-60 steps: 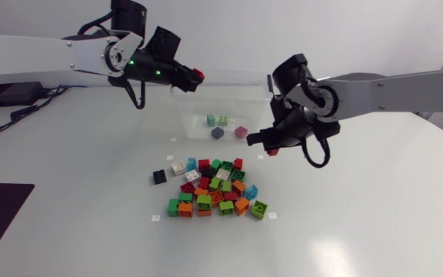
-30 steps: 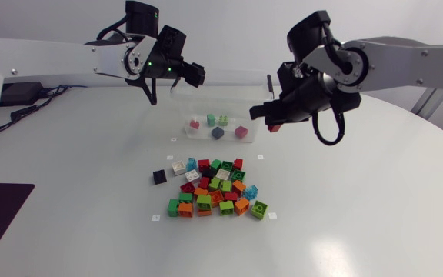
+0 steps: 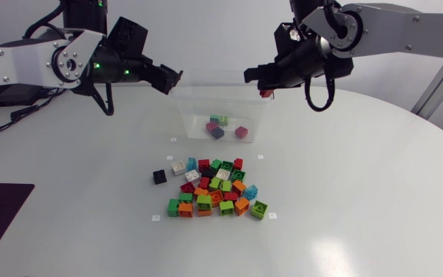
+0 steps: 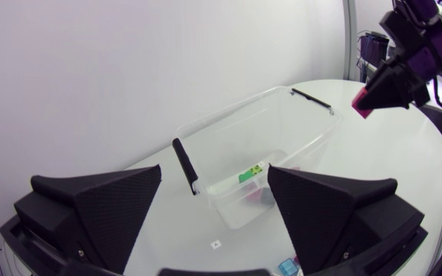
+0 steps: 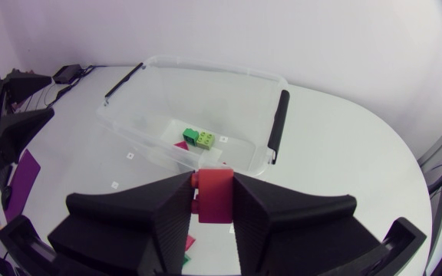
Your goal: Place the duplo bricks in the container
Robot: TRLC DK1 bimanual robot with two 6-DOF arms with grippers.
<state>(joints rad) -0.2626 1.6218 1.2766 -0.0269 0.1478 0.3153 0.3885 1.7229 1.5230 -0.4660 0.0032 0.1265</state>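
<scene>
Right tool (image 5: pixel 212 182) pinches a red brick (image 5: pixel 216 199) near the container (image 5: pixel 213 69); left tool (image 4: pixel 215 180) is spread wide.

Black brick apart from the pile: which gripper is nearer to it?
Left. The left gripper hangs at the container's left end, straight beyond the black brick; the right gripper, gripping a red brick, is above its right end.
</scene>
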